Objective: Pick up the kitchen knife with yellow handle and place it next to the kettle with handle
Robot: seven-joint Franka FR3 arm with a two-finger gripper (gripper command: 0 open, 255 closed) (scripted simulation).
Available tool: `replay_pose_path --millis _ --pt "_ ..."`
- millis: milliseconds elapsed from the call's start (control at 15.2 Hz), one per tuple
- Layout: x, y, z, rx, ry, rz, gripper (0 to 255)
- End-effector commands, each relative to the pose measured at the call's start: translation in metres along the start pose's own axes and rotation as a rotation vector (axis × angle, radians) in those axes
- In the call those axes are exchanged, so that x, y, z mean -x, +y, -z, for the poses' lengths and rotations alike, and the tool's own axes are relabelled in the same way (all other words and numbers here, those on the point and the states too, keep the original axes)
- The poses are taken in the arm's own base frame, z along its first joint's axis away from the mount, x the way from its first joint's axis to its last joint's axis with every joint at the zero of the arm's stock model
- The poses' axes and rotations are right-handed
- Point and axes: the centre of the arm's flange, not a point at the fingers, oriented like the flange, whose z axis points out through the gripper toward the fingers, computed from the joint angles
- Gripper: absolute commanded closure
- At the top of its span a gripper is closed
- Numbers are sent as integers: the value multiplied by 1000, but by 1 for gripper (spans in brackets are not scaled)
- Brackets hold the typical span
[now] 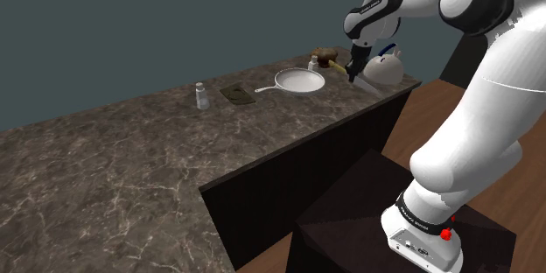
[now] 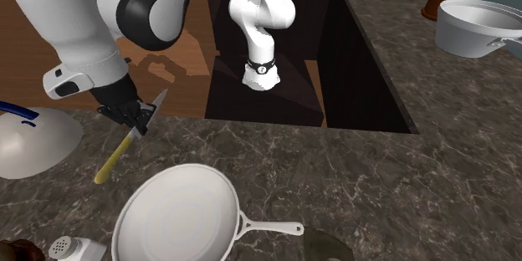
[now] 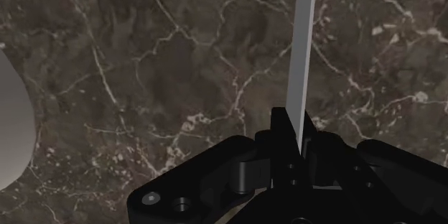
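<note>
Second exterior view: the knife [image 2: 124, 144] is seen clamped by its blade between the fingers of the gripper [image 2: 135, 117] and held slanted over the counter [image 2: 376, 184], yellow handle downward, just right of the kettle [image 2: 33, 138]. The carry is judged nearly done; lowering and release beside the kettle are called for. Nothing is seen inside the near frying pan [image 2: 180, 217] or the far pot [image 2: 477, 29].

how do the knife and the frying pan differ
The knife is clasped tilted in the gripper; the frying pan lies flat on the counter. The knife is slim with a yellow handle; the pan is round and all white. Both are near the kettle.
</note>
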Motion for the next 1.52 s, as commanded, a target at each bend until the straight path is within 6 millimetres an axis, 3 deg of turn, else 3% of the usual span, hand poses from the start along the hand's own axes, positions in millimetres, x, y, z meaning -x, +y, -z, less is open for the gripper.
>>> replay_pose_path --millis 0,462,990,1056,1386,1452 --pt "1 0 -10 0 1 0 255" --pt "1 0 -47 0 1 0 255" --pt "1 0 -50 0 1 0 255" --pt "1 0 -50 0 1 0 0" --pt "1 0 -50 0 1 0 0" --pt "1 0 -36 0 1 0 0"
